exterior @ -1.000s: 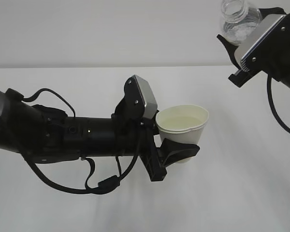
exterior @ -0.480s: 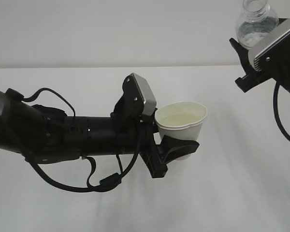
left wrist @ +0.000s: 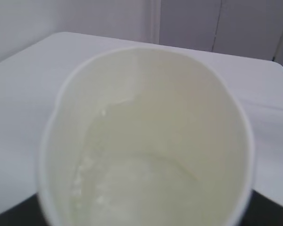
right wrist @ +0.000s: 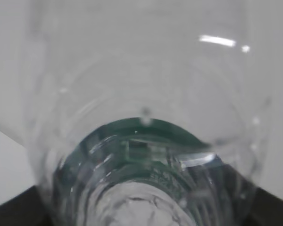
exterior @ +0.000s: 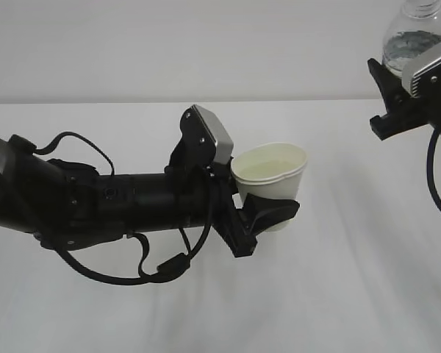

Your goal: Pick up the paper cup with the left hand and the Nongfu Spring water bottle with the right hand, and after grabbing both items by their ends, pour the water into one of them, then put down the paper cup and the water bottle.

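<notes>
The white paper cup [exterior: 270, 170] hangs above the table, upright, with clear water [left wrist: 146, 179] pooled in its cream inside. My left gripper [exterior: 269, 212] is shut on the cup's lower body, one black finger [exterior: 273, 209] wrapping its front. In the left wrist view the paper cup [left wrist: 61, 117] fills the frame and hides the jaws. The Nongfu Spring water bottle [exterior: 415, 33] is at the top right, neck up and cut off by the frame edge. My right gripper [exterior: 398, 77] is shut on its lower part. The right wrist view looks along the bottle [right wrist: 141, 155], showing a green tint through its clear plastic.
The white table [exterior: 338, 294] spreads under both arms, with a pale wall [exterior: 169, 44] behind it. Black cables [exterior: 158, 272] loop below the left arm. The table's far edge and grey wall panels [left wrist: 217, 23] show past the cup.
The right arm has carried the bottle right and away from the cup, turning its neck upward. The left arm and cup have shifted slightly left and up.
</notes>
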`<state>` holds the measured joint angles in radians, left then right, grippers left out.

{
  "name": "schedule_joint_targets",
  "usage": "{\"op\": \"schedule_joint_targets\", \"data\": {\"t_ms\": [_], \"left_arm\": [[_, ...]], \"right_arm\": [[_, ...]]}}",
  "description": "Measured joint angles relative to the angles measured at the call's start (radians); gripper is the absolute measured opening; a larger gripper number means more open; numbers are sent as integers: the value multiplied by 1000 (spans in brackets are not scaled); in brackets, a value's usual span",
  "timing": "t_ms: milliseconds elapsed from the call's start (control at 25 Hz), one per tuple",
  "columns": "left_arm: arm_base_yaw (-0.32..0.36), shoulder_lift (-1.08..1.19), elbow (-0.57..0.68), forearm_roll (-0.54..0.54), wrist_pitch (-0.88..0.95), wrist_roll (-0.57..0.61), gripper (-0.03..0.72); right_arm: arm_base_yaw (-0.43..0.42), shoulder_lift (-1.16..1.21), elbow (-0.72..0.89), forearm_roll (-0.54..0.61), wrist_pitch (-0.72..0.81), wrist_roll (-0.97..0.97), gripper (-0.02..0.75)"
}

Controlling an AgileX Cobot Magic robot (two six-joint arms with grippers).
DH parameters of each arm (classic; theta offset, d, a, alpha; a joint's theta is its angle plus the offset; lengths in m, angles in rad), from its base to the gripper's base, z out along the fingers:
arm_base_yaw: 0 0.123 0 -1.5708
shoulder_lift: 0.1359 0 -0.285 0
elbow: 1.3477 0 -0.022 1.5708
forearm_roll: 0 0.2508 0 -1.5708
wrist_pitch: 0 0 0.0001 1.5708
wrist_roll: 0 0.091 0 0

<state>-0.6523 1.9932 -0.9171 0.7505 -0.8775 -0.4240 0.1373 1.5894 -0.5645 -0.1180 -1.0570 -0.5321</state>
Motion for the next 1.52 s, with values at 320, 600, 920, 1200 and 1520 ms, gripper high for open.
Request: {"op": "schedule_joint_targets", "data": {"t_ms": [320, 600, 920, 1200, 1520], "left_arm": [[2, 0, 0, -99, 2, 53, 429], [41, 0, 0, -165, 2, 88, 429], [126, 0, 0, -203, 2, 89, 429], [202, 0, 0, -211, 2, 89, 429], [283, 0, 0, -216, 4, 89, 429]], "right_arm": [[0, 0, 0, 16, 19, 33, 484], [0, 0, 0, 47, 44, 63, 484], [0, 0, 0, 84, 46, 65, 484], [0, 0, 0, 88, 89, 69, 484], [0, 0, 0, 148, 118, 96, 484]]}}
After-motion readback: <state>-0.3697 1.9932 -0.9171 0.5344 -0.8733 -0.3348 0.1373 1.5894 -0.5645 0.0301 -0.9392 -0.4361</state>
